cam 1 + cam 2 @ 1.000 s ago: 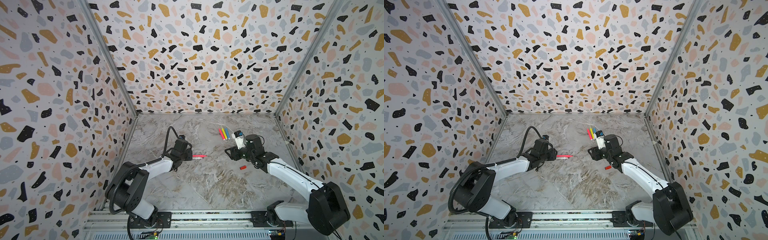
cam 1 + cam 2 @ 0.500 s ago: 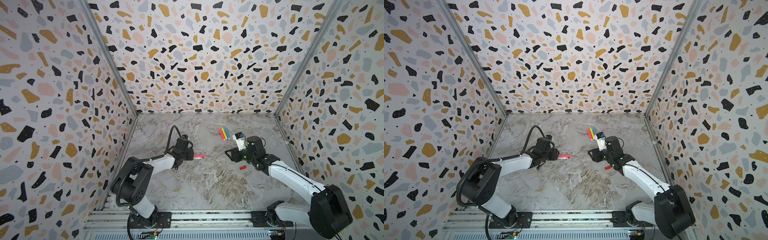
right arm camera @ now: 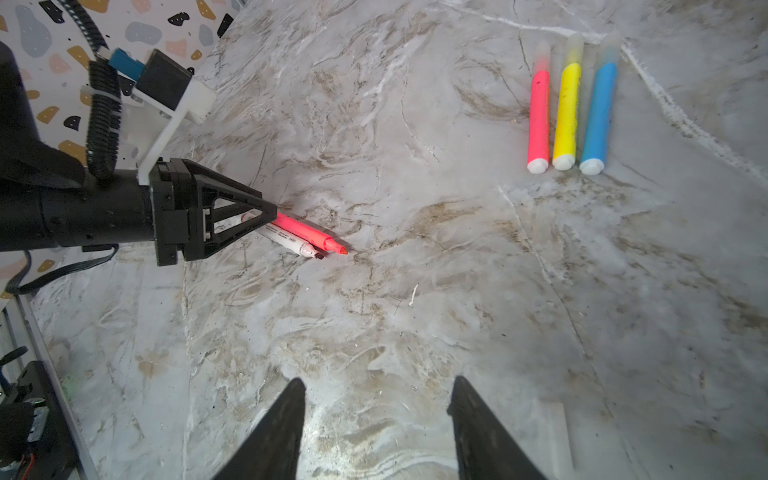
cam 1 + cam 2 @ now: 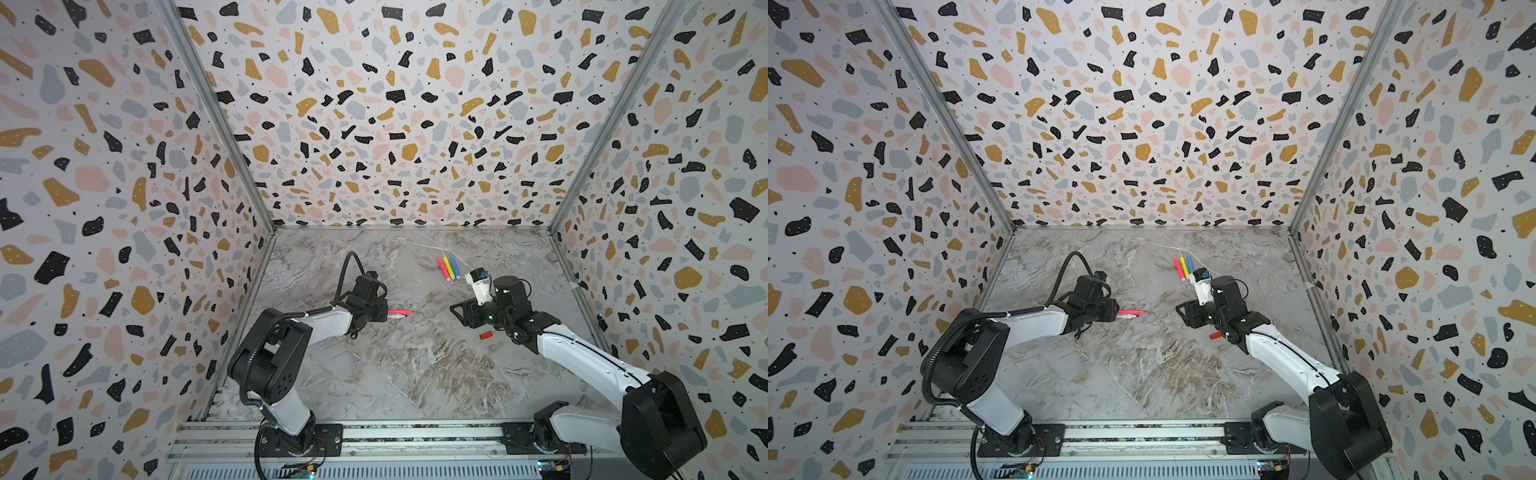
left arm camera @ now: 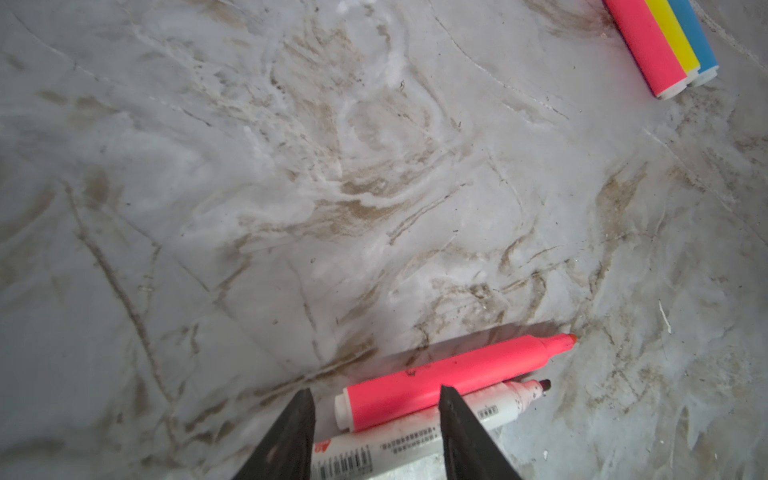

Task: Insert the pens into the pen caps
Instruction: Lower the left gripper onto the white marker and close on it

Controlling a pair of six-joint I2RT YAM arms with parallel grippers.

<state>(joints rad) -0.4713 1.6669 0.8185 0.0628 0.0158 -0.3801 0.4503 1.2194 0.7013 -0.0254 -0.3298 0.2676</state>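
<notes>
Pens still needing caps number two: a neon pink plastic marker (image 5: 449,378) with a bare tapered tip and a white-bodied marker with red print (image 5: 399,444). They lie touching, side by side, on the marbled grey bench (image 5: 291,166), well to the left of the stubby red plastic cap (image 4: 486,335) in both top views, tips pointing toward it. My left jaws are parted and straddle the rear ends of the pair, low to the bench. I see a gap beside the pink barrel, so I judge nothing is clamped yet. Taking the rear end makes sense, since it leaves the tip free to meet a cap.

The red cap lies loose just beside my right arm. The right jaws hang released and empty over bare bench just past the cap toward the pens, I'd guess so they can fetch it.

Beyond the cap, toward the back wall, a second neon pink marker (image 3: 539,116), a yellow marker (image 3: 567,112) and a blue marker (image 3: 598,112) lie in a tight row. Frosted clear caps (image 3: 542,54) appear to sit on their tips, so I reckon those three are finished and parked clear.
</notes>
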